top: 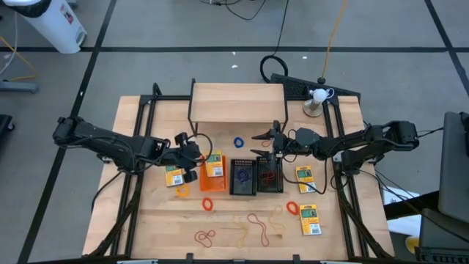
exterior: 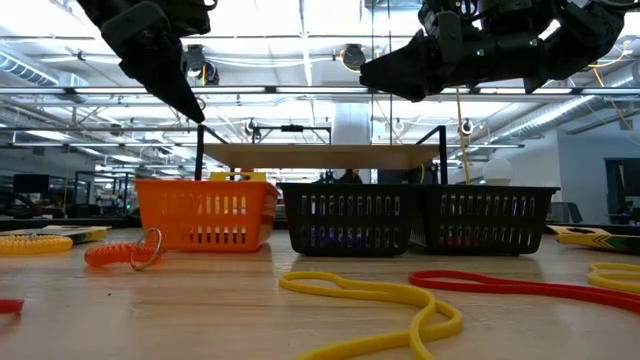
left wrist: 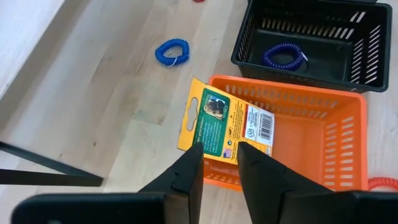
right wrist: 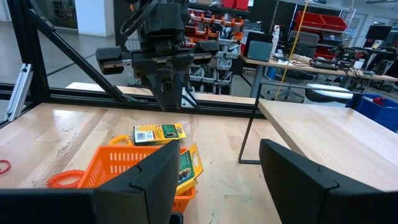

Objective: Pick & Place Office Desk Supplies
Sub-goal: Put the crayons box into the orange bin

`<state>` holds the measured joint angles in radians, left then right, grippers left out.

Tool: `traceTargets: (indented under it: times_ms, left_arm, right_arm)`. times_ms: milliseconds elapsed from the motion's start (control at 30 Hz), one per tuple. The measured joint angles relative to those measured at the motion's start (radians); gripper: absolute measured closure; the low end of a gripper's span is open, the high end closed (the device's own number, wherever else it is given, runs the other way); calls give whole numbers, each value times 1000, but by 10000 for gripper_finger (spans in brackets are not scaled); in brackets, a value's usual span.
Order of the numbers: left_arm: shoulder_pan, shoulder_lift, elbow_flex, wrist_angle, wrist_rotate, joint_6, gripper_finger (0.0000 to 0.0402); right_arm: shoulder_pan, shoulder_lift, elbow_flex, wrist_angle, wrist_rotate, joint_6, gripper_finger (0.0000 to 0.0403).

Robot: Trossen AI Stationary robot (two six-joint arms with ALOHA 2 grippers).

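A yellow-and-green pack point(left wrist: 225, 124) lies slanted over the far rim of the orange bin point(left wrist: 348, 102), one corner hanging outside it. My left gripper point(left wrist: 221, 155) hangs open just above the pack, well above the bin point(exterior: 205, 212) in the low view. Another pack point(top: 174, 176) lies flat on the table left of the bin. Two black bins point(top: 243, 176) point(top: 270, 174) stand to the right of the orange one; one holds a purple loop point(left wrist: 283, 56). My right gripper point(top: 262, 136) is open and level above the black bins, holding nothing.
The wooden shelf point(top: 238, 103) stands behind the bins, with a blue loop point(top: 239, 141) in front of it. Two more packs point(top: 305, 176) point(top: 311, 218) lie at the right. Orange point(top: 207, 204), red point(top: 204, 236) and tan point(top: 253, 220) loops lie near the front edge.
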<state>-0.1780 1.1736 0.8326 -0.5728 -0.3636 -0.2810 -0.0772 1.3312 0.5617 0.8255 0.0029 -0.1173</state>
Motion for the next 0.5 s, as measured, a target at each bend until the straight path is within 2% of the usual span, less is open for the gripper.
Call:
traceTargets:
  times_ms: [233, 333, 500]
  left_arm:
    - [0, -5, 4, -44, -3, 64, 298]
    - [0, -12, 53, -166, -3, 31, 298]
    - [-37, -12, 158, -407, 6, -110, 298]
  right_arm:
    - [0, 0, 0, 0, -4, -2, 193]
    - [0, 0, 0, 0, -4, -2, 193]
    - [2, 0, 0, 0, -6, -2, 193]
